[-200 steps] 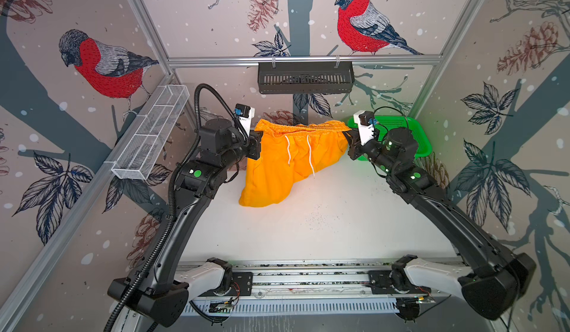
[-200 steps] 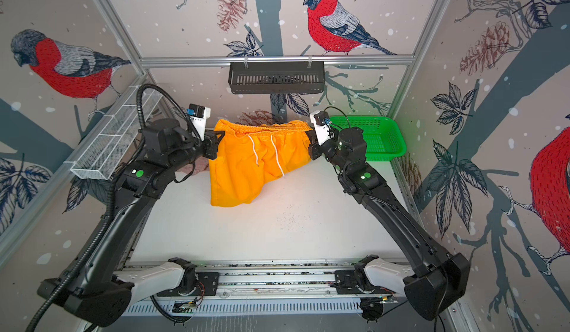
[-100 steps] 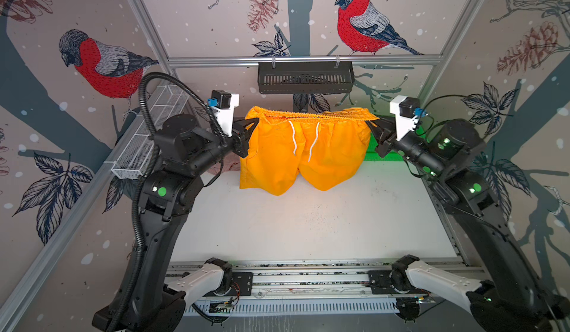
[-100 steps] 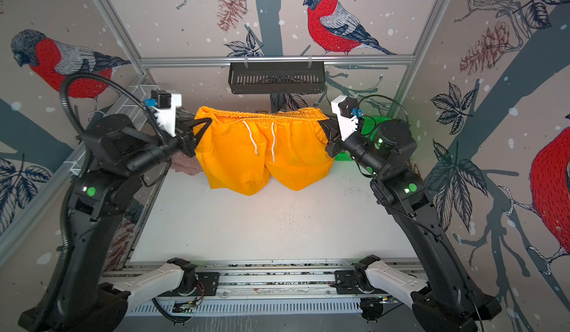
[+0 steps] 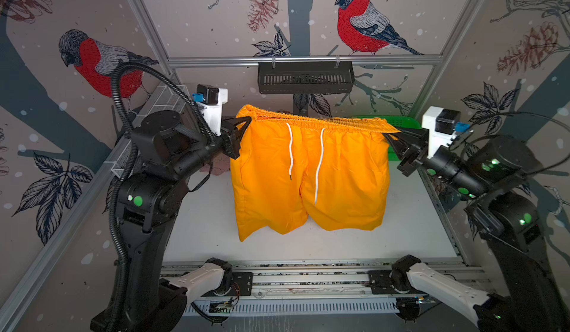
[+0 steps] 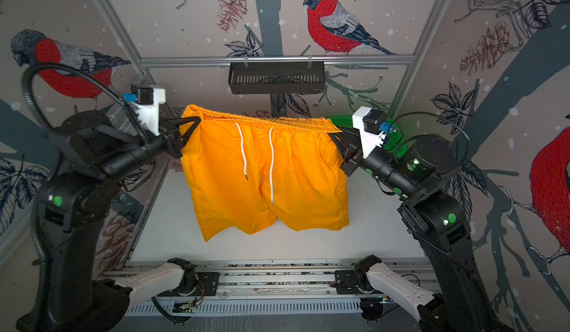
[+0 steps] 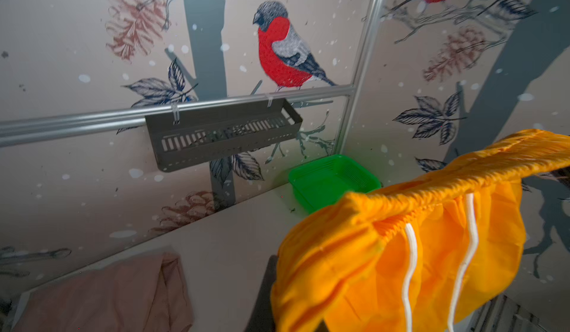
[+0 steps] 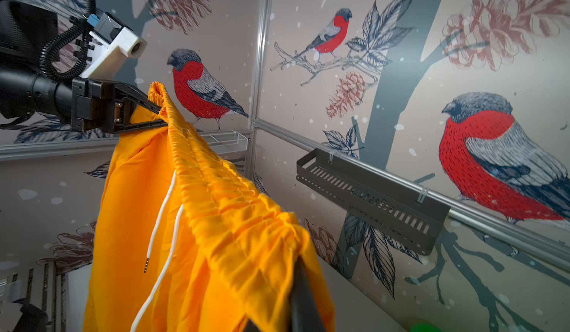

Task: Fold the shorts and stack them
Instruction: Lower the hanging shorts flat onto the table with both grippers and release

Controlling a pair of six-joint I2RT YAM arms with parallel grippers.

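- Both my arms are raised and reach inward from the two sides, with the wrists about level with each other.
- My left gripper (image 5: 247, 120) is pinched tight on one end of the waistband of the orange shorts (image 5: 308, 176). In the right wrist view its jaws meet on the gathered cloth (image 8: 155, 111).
- My right gripper (image 5: 391, 136) is clamped on the other end of the waistband, with the cloth bunched over its fingers.
- The orange shorts hang spread between my grippers above the middle of the table (image 5: 200, 222), waistband up and both legs down. I cannot tell whether the hems touch the table.
- The cloth is thin, smooth and slightly puffed, and the elastic waistband (image 6: 262, 120) is tightly ruched. Two white drawstrings (image 5: 290, 151) dangle down the front.
- The pink shorts (image 7: 101, 296) lie soft and rumpled on the table at the far left, behind my left gripper.
- A green plastic mesh basket (image 7: 330, 179) sits in the far right corner. The part I can see holds no cloth.
- A black slotted shelf (image 5: 305, 77) hangs from the back rail. I cannot see into it.
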